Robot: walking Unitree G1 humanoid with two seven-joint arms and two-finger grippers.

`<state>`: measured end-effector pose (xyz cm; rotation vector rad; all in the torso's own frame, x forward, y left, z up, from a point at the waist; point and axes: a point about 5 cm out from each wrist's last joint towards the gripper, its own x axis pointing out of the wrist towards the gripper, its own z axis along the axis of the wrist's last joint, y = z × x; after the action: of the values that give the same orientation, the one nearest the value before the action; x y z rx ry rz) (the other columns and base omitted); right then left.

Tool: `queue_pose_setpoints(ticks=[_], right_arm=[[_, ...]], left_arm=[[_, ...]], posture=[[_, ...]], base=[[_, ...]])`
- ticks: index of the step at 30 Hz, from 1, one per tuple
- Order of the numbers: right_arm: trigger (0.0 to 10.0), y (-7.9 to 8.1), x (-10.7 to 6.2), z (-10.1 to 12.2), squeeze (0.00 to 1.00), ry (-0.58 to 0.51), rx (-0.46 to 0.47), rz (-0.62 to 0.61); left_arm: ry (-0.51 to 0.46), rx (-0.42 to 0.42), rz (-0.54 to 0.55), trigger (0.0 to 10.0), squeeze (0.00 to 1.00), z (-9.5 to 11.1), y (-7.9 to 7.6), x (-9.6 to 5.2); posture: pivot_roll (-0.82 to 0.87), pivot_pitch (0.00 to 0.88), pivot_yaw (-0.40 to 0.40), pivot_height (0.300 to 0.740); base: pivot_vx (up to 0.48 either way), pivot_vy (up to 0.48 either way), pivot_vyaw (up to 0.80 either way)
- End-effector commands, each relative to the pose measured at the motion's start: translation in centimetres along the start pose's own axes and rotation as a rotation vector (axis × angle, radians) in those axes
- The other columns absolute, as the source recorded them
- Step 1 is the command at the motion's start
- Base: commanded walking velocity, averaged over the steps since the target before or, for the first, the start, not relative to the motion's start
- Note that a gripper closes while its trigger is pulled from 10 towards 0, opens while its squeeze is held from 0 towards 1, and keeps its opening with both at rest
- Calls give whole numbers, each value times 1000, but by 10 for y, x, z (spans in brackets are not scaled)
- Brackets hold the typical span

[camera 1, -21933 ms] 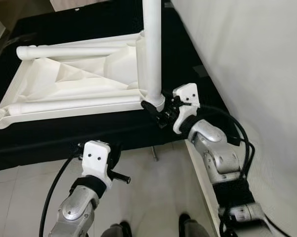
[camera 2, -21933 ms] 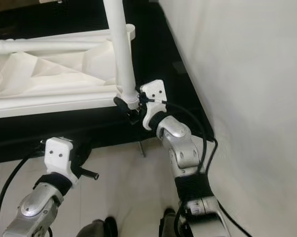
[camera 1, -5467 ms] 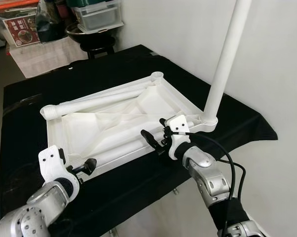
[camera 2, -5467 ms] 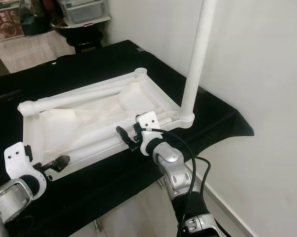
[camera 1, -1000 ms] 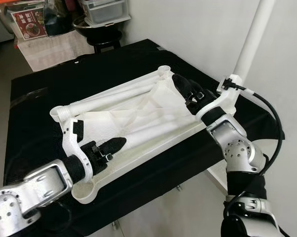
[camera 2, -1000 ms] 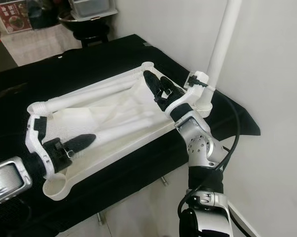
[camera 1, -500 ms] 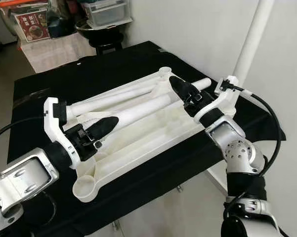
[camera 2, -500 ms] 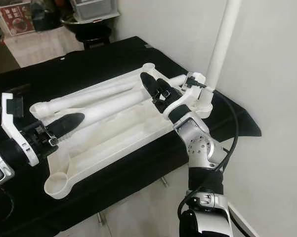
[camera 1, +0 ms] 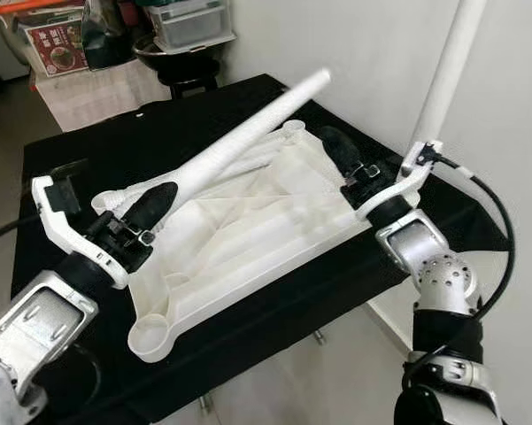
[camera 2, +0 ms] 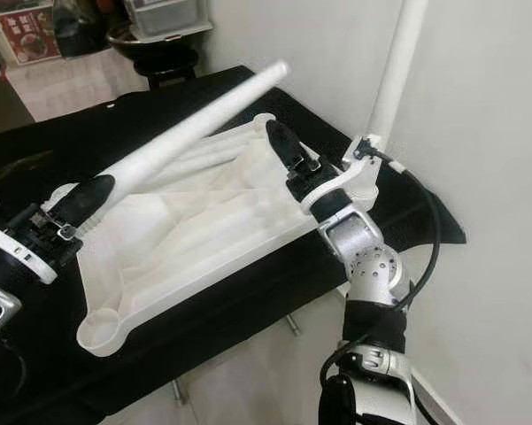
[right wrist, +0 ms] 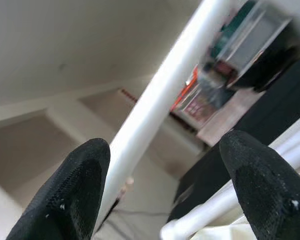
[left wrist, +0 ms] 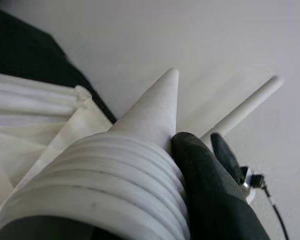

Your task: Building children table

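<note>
**A:** Looking at the desk [camera 1: 204, 115] first, we've got the black cloth over it and the upturned white tabletop [camera 1: 248, 230] lying across the middle. One leg [camera 1: 447, 75] is already stood up in the far right corner, by the wall.

**B:** Yeah, and the leg we care about is the loose leg [camera 1: 239, 133] in our left gripper [camera 1: 150, 205]. Fingers are closed round its ribbed, threaded end, and the long axis runs up and away from them, slanting over the tabletop toward the far right. Free tip is up in the air, well clear of everything.

**A:** So we'd guess it has to swing round until the threaded end points down at an empty corner socket [camera 1: 150, 335]. The near one sits just below our left gripper, so left is clearly the closer arm.

**B:** Right gripper [camera 1: 341, 152]? Fingers spread apart, holding nothing, hovering over the far right edge of the tabletop.

**A:** Count time: one tabletop, four legs as far as we can tell. One standing, one held, two more lying in the tray [camera 1: 190, 173].

**B:** Those two overlap, so we're not totally sure.
</note>
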<state>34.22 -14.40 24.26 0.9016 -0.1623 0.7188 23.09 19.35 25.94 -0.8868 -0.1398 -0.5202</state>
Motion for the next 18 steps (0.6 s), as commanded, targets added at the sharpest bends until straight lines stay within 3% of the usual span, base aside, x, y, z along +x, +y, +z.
queue_pose_setpoints(ticks=[1,5,8,9,10,18], right_arm=[[10000,10,1,-12,0,49,23,75],[10000,28,4,-25,0,118,46,184],[10000,32,4,-27,0,131,50,207],[10000,38,6,-29,0,147,54,251],[10000,45,7,-31,0,168,61,304],[10000,69,11,-30,0,215,79,493]], left_arm=[[-23,-57,-63,0,0,1,-3,0],[-1,-145,-185,0,0,-7,-10,0],[1,-158,-203,0,0,-9,-10,0],[2,-173,-198,9412,0,-10,-7,-1],[-1,-196,-196,10000,0,-12,-3,-2],[-1,-227,-183,10000,0,-19,3,-5]], posture=[[-35,95,60,740],[-32,95,59,740],[-32,95,59,740],[-30,95,60,740],[-27,98,57,740],[-19,102,52,740]], base=[[0,0,0],[0,0,0],[0,0,0],[0,0,0],[0,0,0],[0,0,0]])
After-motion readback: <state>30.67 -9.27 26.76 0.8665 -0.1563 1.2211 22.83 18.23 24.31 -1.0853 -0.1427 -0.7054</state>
